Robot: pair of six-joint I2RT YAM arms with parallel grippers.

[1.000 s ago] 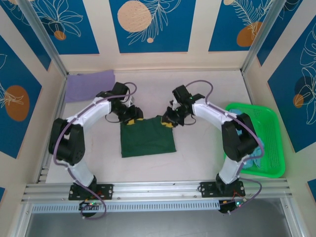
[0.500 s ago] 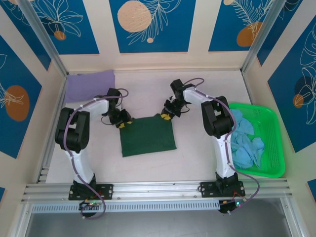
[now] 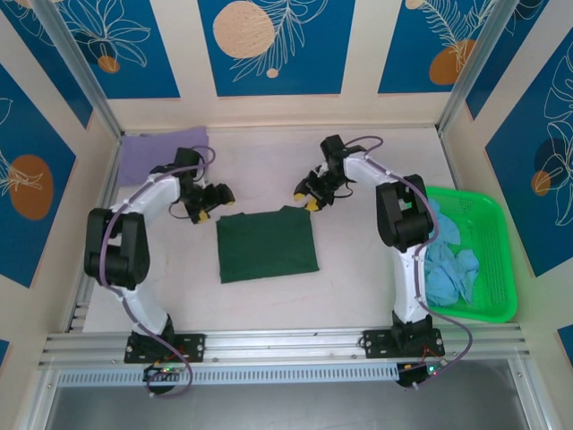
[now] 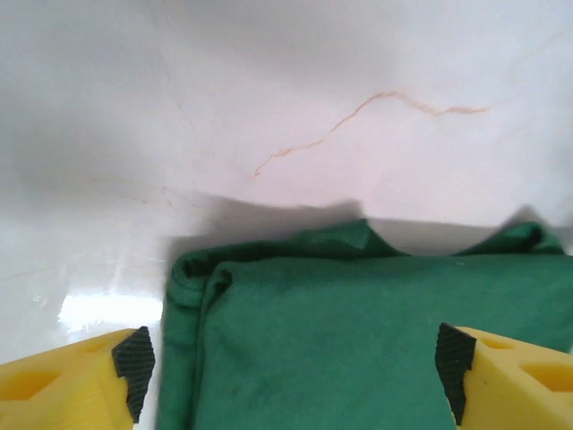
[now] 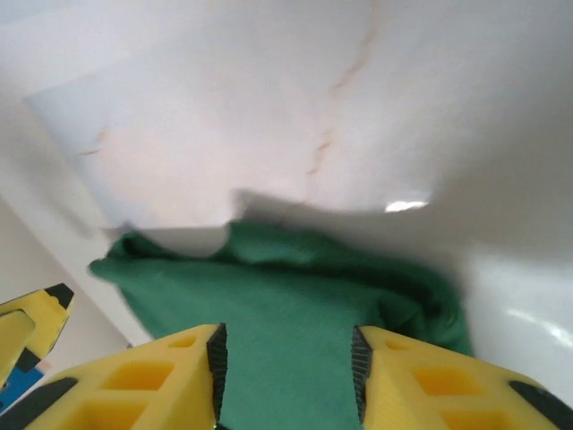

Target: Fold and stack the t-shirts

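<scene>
While both sets of jaws are held apart and empty at the far edge of the dark green t-shirt (image 3: pixel 267 245), its fold is judged finished: a tidy rectangle is seen lying flat mid-worktop (image 3: pixel 358 296). Just off its far left corner the left gripper (image 3: pixel 213 199) is poised, and off the far right corner the right gripper (image 3: pixel 307 195); no cloth is pinched by either. Next, the shirt would likely be carried onto the lavender t-shirt (image 3: pixel 161 154), folded in the far left corner. A fresh two-corner grasp is called for, with the layers kept together. Crumpled light blue t-shirts (image 3: pixel 448 269) are waiting in the green basket (image 3: pixel 488 208) on the right. That route is crossed by the left arm itself.
</scene>
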